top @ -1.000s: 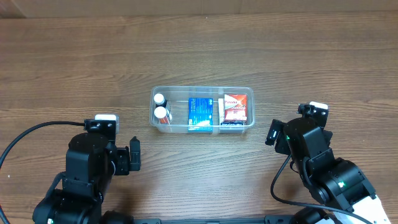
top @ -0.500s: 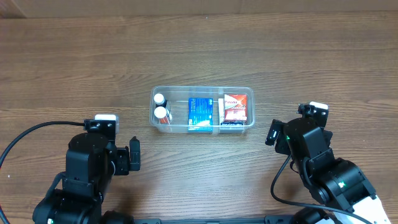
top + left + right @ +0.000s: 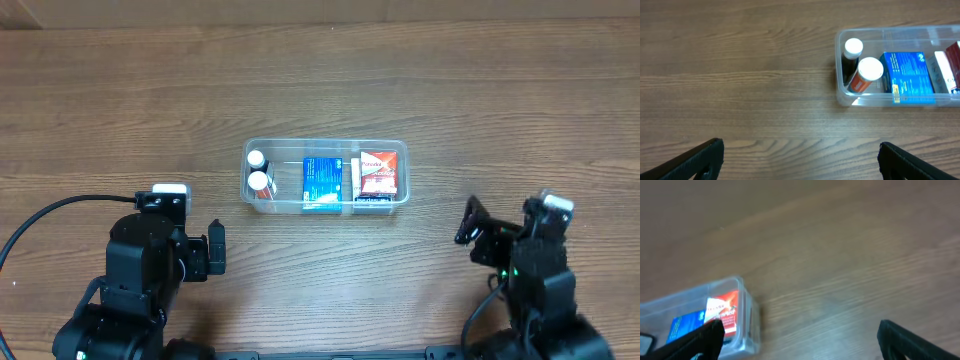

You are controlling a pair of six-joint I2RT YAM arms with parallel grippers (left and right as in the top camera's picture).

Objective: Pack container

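Observation:
The clear plastic container (image 3: 326, 147) sits mid-table. It holds two white-capped bottles (image 3: 259, 181) at its left end, a blue box (image 3: 321, 182) in the middle and a red-and-white box (image 3: 378, 172) at the right. It also shows in the left wrist view (image 3: 844, 97) and the right wrist view (image 3: 747, 330). My left gripper (image 3: 800, 160) is open and empty, below and left of the container. My right gripper (image 3: 800, 337) is open and empty, to the container's right and lower.
The wooden table (image 3: 120, 100) stretches around the container. A black cable (image 3: 50, 212) loops from the left arm at the lower left.
My right arm has swung to the right and back from the container. The left arm and the container's contents have not moved.

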